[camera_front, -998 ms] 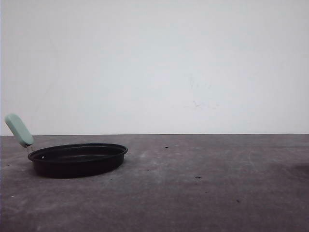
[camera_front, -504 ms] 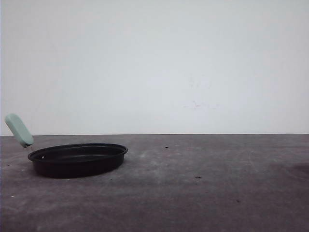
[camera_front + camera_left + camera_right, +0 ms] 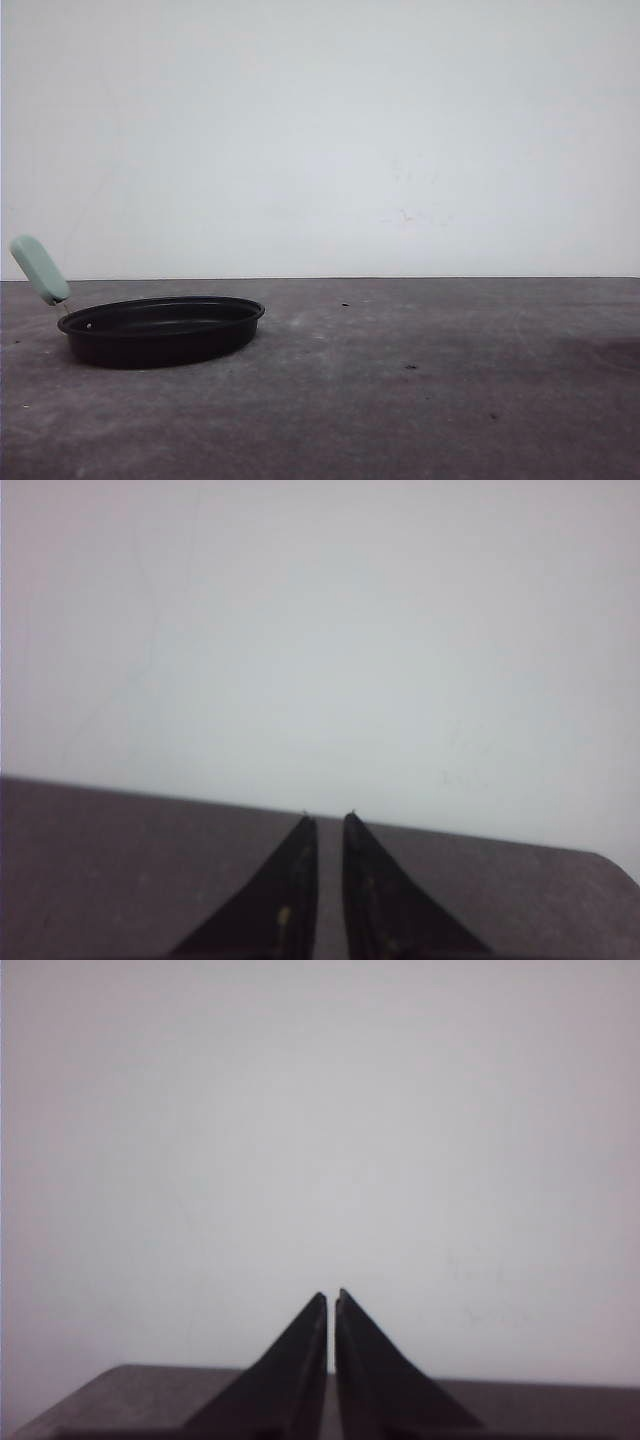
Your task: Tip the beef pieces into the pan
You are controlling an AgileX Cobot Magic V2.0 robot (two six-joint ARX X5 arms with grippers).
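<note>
The pan (image 3: 160,330) sat on the table's (image 3: 420,400) left side, handle (image 3: 39,269) raised leftward. My left gripper (image 3: 325,825) was nearly closed, grasping nothing; my right gripper (image 3: 331,1302) was likewise pinched together, empty.

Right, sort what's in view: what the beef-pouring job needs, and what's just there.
For the job:
- pan, black, mint-green handle, on the table's left side, nothing visible in it from this low angle
- left claw, nearly closed, holding nothing
- right claw, nearly closed, holding nothing

Just there:
- dark table
- white wall
</note>
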